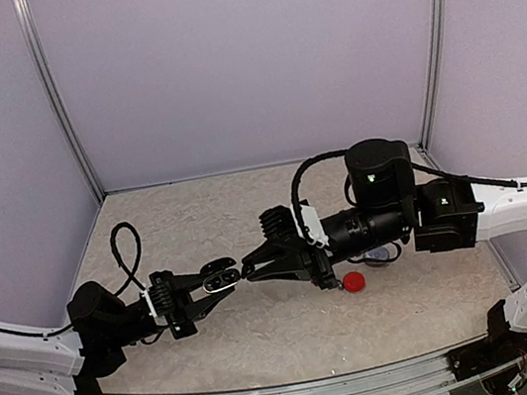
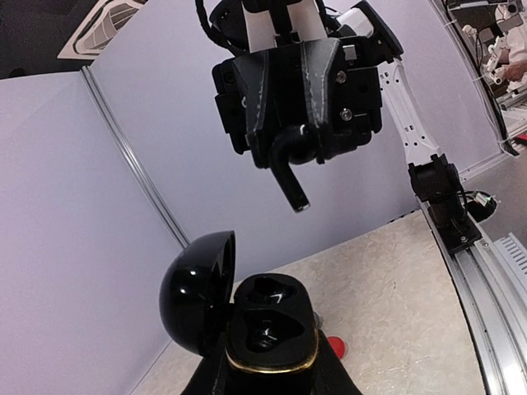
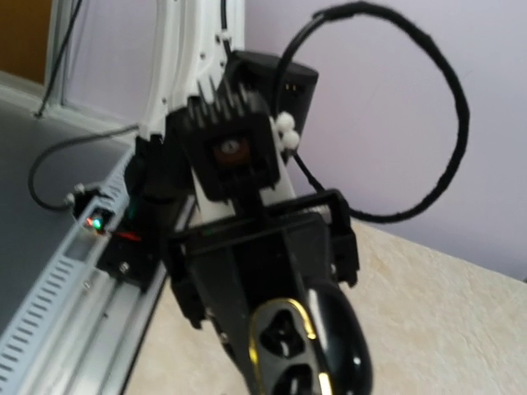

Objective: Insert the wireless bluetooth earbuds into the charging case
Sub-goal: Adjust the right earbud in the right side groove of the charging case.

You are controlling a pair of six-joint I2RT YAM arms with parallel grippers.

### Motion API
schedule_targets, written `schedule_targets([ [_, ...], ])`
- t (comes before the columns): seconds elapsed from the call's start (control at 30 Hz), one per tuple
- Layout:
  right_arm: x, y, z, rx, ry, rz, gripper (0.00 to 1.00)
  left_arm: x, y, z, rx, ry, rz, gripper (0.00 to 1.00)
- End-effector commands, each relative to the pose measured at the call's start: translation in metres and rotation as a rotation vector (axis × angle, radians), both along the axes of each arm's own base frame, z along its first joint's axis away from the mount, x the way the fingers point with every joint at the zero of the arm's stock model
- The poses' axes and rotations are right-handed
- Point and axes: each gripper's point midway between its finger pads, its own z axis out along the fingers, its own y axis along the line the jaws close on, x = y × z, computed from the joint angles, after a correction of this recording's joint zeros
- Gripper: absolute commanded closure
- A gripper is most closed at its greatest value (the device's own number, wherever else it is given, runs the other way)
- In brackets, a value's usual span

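Left wrist view shows the right fingers [image 2: 323, 141] closed on a black earbud [image 2: 291, 171], its stem hanging down toward the open charging case [image 2: 268, 331]. The case lies below them, not touching, gripped at its base by the closed left fingers [image 2: 333, 378] above the bench [image 2: 412, 288]. Next move, I think: lower the stem straight into the case.

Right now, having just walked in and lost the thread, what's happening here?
The left gripper holds a black charging case, lid open, off the table. The right gripper, facing it, is shut on a black earbud with its stem pointing toward the case; the earbud is not yet in. A red piece lies on the table nearby.
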Motion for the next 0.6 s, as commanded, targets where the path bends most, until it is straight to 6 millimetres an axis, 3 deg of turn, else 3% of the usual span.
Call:
schedule_targets([
  [0.0,0.006,0.008,-0.003,-0.030,-0.061,-0.038,1.00,-0.004,-0.005,0.017,-0.035,-0.010,-0.037,0.98],
  [0.57,0.026,0.015,-0.011,-0.080,-0.120,-0.133,1.00,-0.001,-0.008,0.017,-0.037,0.033,-0.046,0.98],
])
